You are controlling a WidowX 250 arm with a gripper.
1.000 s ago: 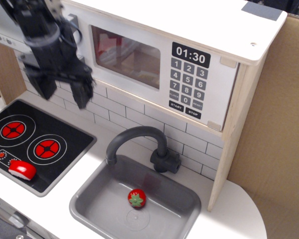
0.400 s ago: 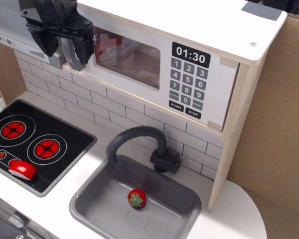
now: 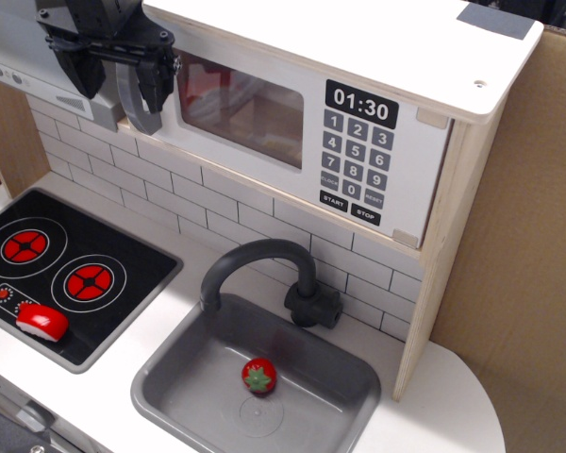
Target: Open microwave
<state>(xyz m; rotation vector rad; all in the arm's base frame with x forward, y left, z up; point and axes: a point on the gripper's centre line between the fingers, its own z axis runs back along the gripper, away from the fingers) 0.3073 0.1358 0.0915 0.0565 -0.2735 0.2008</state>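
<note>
The microwave point(image 3: 292, 123) sits high on the toy kitchen. It has a white door with a clear window point(image 3: 241, 97) and a black keypad point(image 3: 358, 156) reading 01:30. The door looks closed. Its grey bar handle point(image 3: 132, 102) is at the door's left edge. My black gripper point(image 3: 119, 77) hangs at the top left, open, with one finger on each side of the handle. The fingers point(image 3: 158, 79) are apart from the bar. My wrist hides the handle's upper end.
A black stove panel point(image 3: 61, 269) with red burners is at the lower left, with a red and white toy point(image 3: 42, 323) on its edge. A grey sink point(image 3: 193, 377) holds a strawberry point(image 3: 258, 376) below a dark faucet point(image 3: 264, 260). A cardboard wall point(image 3: 519, 245) stands at the right.
My gripper has risen from in front of the tiled backsplash to the level of the microwave handle and now straddles it. The door has not moved.
</note>
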